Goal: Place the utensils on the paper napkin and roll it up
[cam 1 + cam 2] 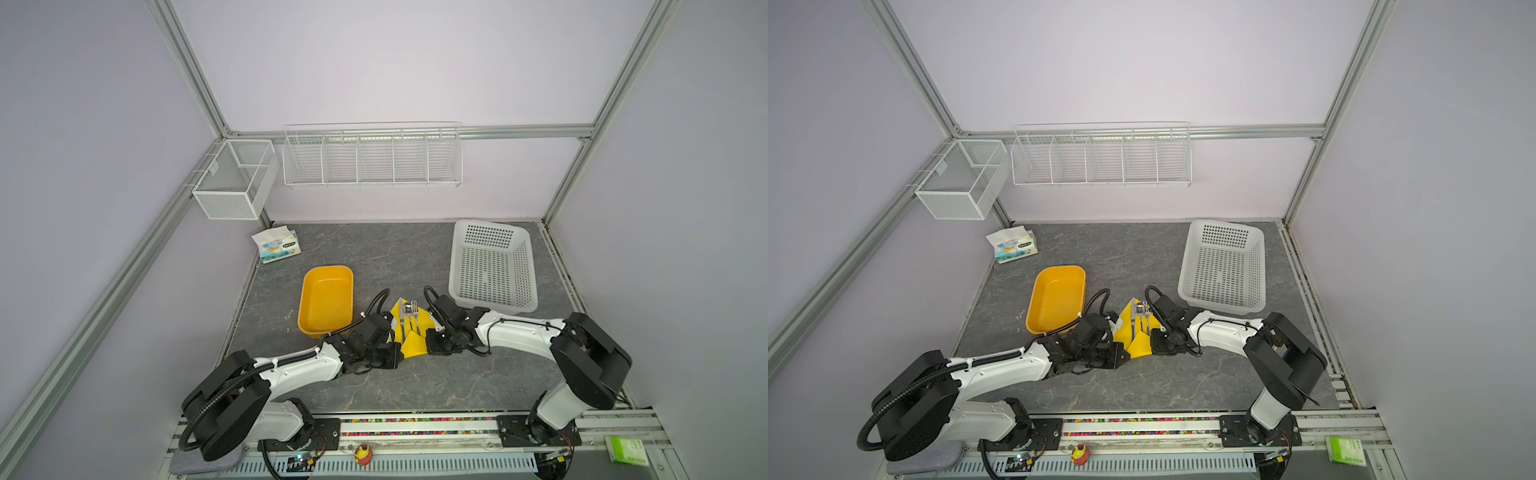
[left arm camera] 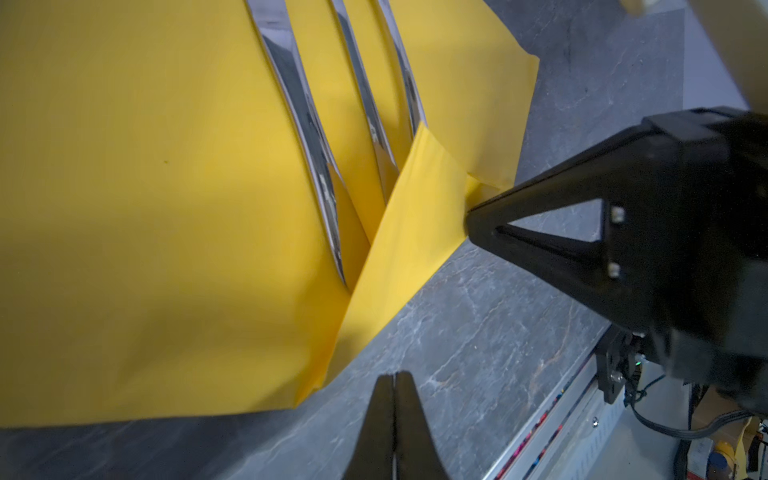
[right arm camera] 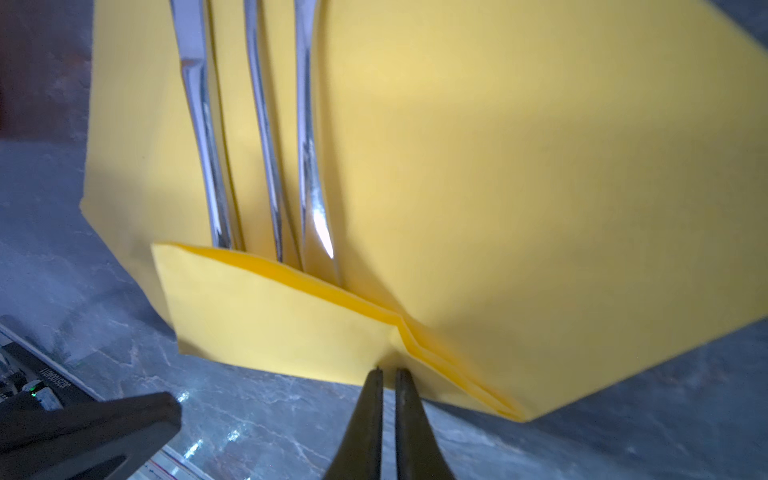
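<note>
Left gripper (image 2: 392, 376) jaws are closed and empty beside the paper napkin (image 2: 145, 187) on the counter (image 2: 478, 332). Right gripper (image 3: 388, 370) jaws seem to pinch its flap, folded over the slippery utensils (image 3: 307, 145). Paper is limp and tearable: grip the fold.

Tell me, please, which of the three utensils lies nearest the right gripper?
The fork, the one with tines: it is rightmost on the paper napkin, beside the right gripper; the spoon sits in the middle and the knife farthest left.
</note>
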You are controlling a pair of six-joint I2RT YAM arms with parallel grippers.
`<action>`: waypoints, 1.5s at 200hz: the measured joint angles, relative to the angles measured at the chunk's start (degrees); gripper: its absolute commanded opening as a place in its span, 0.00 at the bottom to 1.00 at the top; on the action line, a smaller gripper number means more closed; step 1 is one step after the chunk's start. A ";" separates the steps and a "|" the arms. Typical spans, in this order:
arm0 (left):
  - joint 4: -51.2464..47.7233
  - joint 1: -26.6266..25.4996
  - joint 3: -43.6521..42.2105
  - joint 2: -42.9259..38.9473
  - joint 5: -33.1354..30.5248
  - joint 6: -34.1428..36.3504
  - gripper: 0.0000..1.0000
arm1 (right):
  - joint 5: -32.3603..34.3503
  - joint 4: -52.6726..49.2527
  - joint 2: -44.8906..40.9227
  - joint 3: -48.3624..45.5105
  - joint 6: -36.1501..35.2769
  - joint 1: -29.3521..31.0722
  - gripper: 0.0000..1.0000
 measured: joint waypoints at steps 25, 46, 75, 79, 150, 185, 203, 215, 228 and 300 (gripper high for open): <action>-0.17 0.02 0.17 3.52 -1.90 -0.42 0.05 | 0.00 -0.02 0.00 0.00 0.00 0.00 0.12; -0.04 0.04 0.17 4.07 -2.80 -1.31 0.04 | 0.02 -0.04 0.00 0.00 0.00 0.00 0.12; 0.74 0.02 -0.94 3.13 -3.45 -3.08 0.04 | 0.02 -0.04 0.00 0.02 0.00 0.00 0.12; 0.85 0.02 -1.33 2.75 -3.61 -3.45 0.04 | 0.00 -0.07 0.00 0.00 0.00 0.00 0.12; -2.75 0.48 -4.33 -2.73 -5.86 -7.93 0.06 | 0.02 -0.15 0.00 0.02 0.00 0.00 0.12; -6.16 0.68 -4.33 -4.79 -7.13 -8.35 0.07 | 0.04 -0.17 0.00 0.02 0.00 0.00 0.12; -8.00 0.70 -4.35 -7.80 -8.76 -8.59 0.08 | 0.09 -0.20 0.00 0.02 0.00 0.00 0.12; -8.15 0.70 -4.44 -10.54 -9.64 -8.66 0.08 | 0.22 -0.22 0.00 0.02 0.00 0.00 0.12; -7.43 0.79 -4.59 -13.14 -10.10 -8.31 0.09 | 0.22 -0.31 0.00 0.07 0.02 0.00 0.12; -1.40 0.79 2.60 -4.28 -2.08 -1.53 0.09 | 0.48 -1.70 0.02 1.05 0.26 0.11 0.13</action>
